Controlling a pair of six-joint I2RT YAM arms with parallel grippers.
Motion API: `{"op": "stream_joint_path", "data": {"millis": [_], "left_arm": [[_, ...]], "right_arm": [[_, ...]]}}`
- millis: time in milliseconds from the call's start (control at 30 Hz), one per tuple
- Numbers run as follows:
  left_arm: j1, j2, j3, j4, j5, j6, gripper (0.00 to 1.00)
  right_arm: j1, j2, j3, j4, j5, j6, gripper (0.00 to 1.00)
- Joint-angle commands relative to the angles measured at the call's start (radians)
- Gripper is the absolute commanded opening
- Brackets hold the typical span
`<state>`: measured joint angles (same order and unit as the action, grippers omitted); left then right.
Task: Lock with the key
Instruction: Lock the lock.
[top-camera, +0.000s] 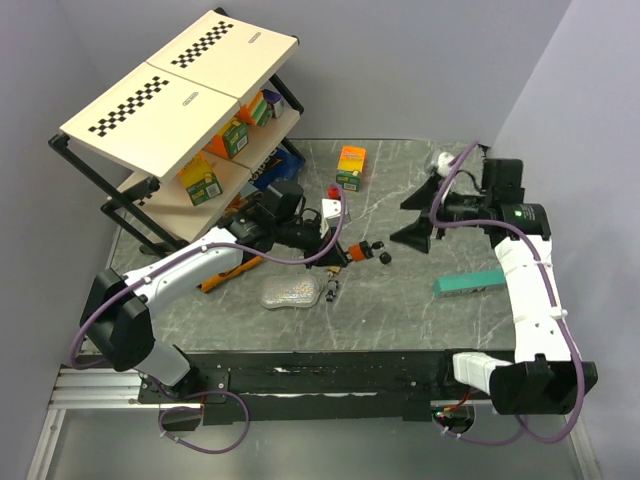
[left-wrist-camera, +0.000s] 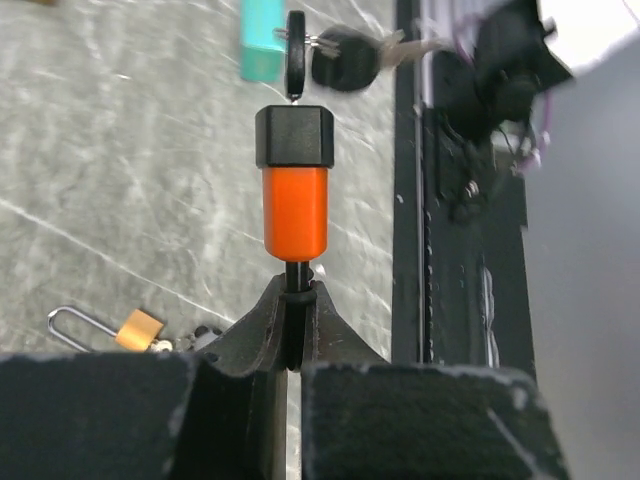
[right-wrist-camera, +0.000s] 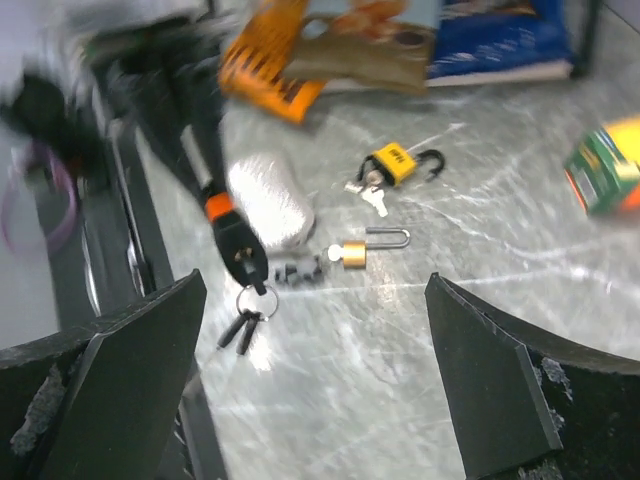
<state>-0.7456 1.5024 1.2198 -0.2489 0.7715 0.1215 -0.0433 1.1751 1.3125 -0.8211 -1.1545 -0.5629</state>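
Marble table (top-camera: 400, 305), as we log it: left claw (left-wrist-camera: 293, 300) clamped on orange lock (left-wrist-camera: 295, 210), key (left-wrist-camera: 295, 48) seated in its black end; right claw (right-wrist-camera: 315, 290) spread wide, well apart.

Both arms are presenting white shells, black joints and purple wiring.
The left arm (top-camera: 190, 272) and right arm (top-camera: 530, 290) are each wearing smooth white link covers between boxy black joint housings (top-camera: 122, 325). A purple cable (top-camera: 77, 345) is looping loosely along each arm, and thinner purple loops are hanging below both bases. A small white marking (top-camera: 518, 211) is showing on the right arm's black wrist section. The right gripper (top-camera: 415, 217) is carrying black wedge-shaped fingers (right-wrist-camera: 120, 370) with rough, scuffed edges. The left gripper (left-wrist-camera: 293, 300) is showing matt black fingers tapering to a narrow tip.
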Motion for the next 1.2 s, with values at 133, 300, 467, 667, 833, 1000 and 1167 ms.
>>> {"op": "stream_joint_path", "data": {"millis": [133, 300, 467, 667, 833, 1000, 1167], "left_arm": [[-0.049, -0.073, 0.044, -0.043, 0.106, 0.148, 0.01], [-0.067, -0.085, 0.04, -0.038, 0.103, 0.173, 0.01], [-0.074, -0.088, 0.041, -0.043, 0.098, 0.167, 0.01], [-0.077, -0.093, 0.04, -0.033, 0.088, 0.147, 0.01], [-0.081, -0.09, 0.043, -0.033, 0.078, 0.138, 0.01], [-0.083, -0.09, 0.049, -0.041, 0.058, 0.141, 0.01], [-0.083, -0.103, 0.044, -0.043, 0.045, 0.144, 0.06]], "right_arm": [[0.198, -0.006, -0.018, -0.282, -0.03, -0.431, 0.99], [0.282, -0.031, -0.076, -0.24, 0.013, -0.454, 0.9], [0.321, -0.019, -0.088, -0.27, 0.044, -0.493, 0.8], [0.364, -0.02, -0.09, -0.243, 0.096, -0.508, 0.64], [0.402, -0.02, -0.088, -0.231, 0.121, -0.502, 0.56], [0.422, -0.025, -0.094, -0.219, 0.141, -0.497, 0.4], [0.422, -0.012, -0.09, -0.219, 0.151, -0.461, 0.0]]}}
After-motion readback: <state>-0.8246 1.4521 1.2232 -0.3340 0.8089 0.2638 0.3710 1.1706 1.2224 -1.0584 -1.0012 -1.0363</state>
